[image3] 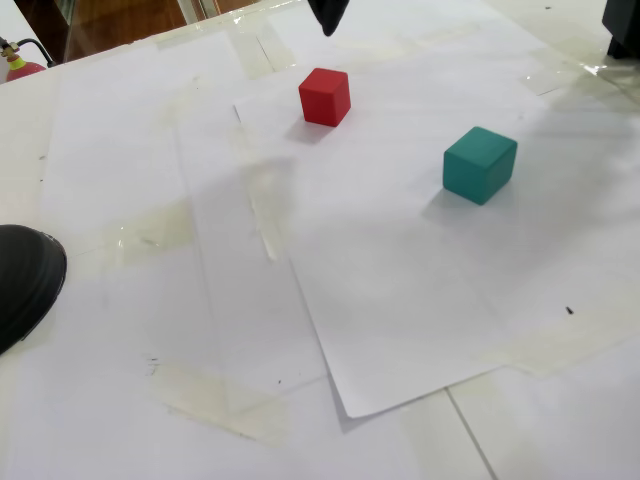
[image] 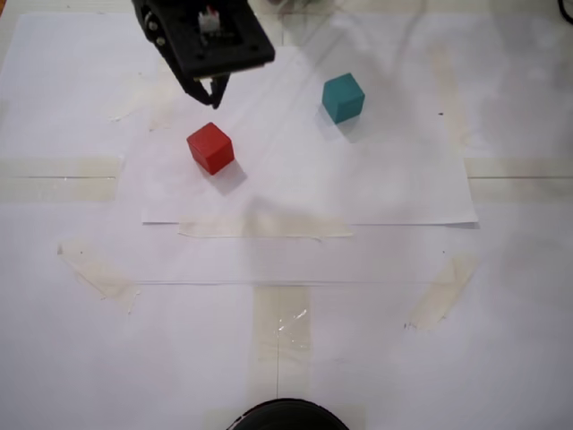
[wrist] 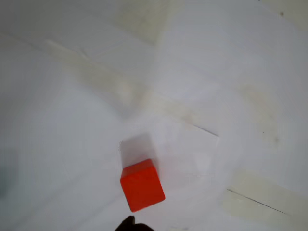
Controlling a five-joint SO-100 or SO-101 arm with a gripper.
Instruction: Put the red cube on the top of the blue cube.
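The red cube sits on the white paper, left of centre in a fixed view, with nothing holding it. The blue cube, teal in colour, rests apart to its right and a little farther back. My black gripper hangs just behind and above the red cube, its jaws together and empty. In another fixed view the red cube lies below the gripper's tip, and the blue cube stands to the right. The wrist view shows the red cube close above one dark fingertip.
White paper sheets are taped over the table. A black rounded object sits at the near edge, also seen as the black rounded object at the left. A dark item stands at the top right corner.
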